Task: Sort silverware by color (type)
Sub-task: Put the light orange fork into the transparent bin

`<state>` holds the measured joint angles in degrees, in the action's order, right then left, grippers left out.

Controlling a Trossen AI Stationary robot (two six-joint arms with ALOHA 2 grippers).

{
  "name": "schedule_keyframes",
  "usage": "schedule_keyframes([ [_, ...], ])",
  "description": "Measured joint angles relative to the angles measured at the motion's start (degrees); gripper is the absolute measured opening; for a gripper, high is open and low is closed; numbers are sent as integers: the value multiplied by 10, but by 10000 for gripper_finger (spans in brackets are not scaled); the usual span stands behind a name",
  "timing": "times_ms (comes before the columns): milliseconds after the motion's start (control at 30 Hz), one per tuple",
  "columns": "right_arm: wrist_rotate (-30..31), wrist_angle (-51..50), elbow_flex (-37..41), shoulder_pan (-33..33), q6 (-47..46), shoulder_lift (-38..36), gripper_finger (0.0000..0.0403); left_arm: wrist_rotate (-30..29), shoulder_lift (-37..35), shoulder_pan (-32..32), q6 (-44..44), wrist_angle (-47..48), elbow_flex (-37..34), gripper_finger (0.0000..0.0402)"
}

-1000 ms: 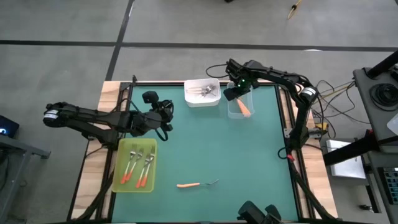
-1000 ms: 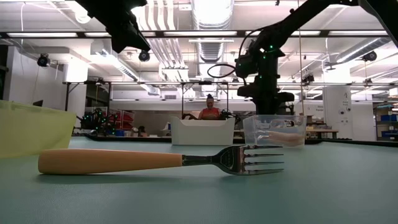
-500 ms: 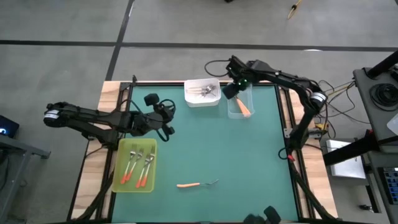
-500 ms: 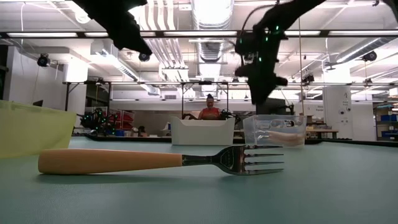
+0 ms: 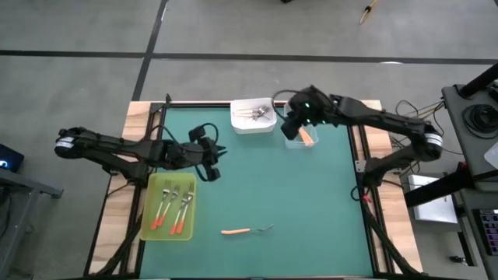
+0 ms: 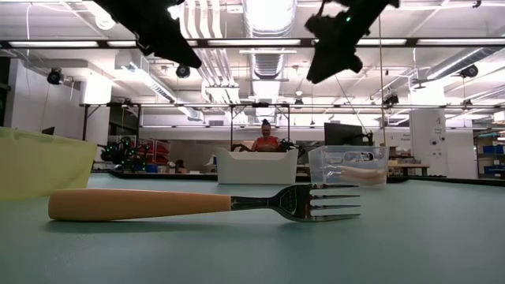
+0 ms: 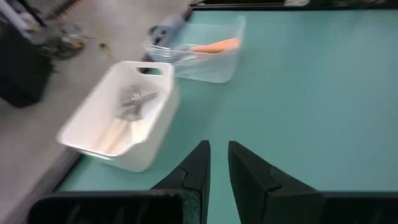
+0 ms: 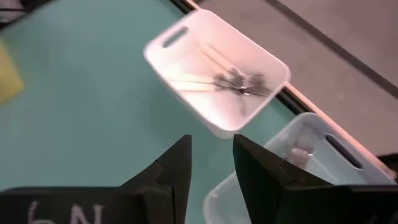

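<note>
One light-orange-handled fork (image 5: 245,230) (image 6: 205,203) lies flat on the green mat near the front edge. Red-orange forks lie in the yellow-green tray (image 5: 152,208) at the left. White-handled forks lie in the white tray (image 5: 238,117) (image 8: 180,53) at the far edge. A light-orange fork (image 5: 307,137) lies in the clear tray (image 5: 294,142) (image 7: 211,65) beside it. My right gripper (image 5: 289,131) (image 8: 212,155) hangs open high above the mat, by the clear tray, with nothing between its fingers. My left gripper (image 5: 214,167) (image 7: 218,163) hovers above the bare mat, beyond and to the right of the yellow-green tray, fingers a narrow gap apart and empty.
Bare green mat (image 5: 296,194) stretches between the trays and the lone fork. Wooden table borders run along both sides. A person (image 6: 266,139) sits far off in the room behind the table.
My right gripper has risen from just over the clear tray, tipping as it went. My left gripper has rolled about its own axis while staying almost in place. The forks and trays have not moved.
</note>
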<state>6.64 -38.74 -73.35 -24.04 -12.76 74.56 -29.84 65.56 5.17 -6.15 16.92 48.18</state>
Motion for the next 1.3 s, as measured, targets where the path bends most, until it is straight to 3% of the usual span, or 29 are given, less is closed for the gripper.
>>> schedule_keyframes([
  [433, 0, 109, 159, 155, -37, -111, 94, 24, 0, 55, -73, -27, 0, 40],
  [700, -1, 146, 196, 276, -43, -100, 89, 24, 14, 103, -95, -62, 0, 40],
  [1000, 1, 155, 202, 377, -89, -97, 88, 24, 96, 162, -96, -152, 0, 40],
  [1300, 62, 164, 202, 467, -125, -49, 85, 25, 166, 218, -148, -210, 0, 40],
])
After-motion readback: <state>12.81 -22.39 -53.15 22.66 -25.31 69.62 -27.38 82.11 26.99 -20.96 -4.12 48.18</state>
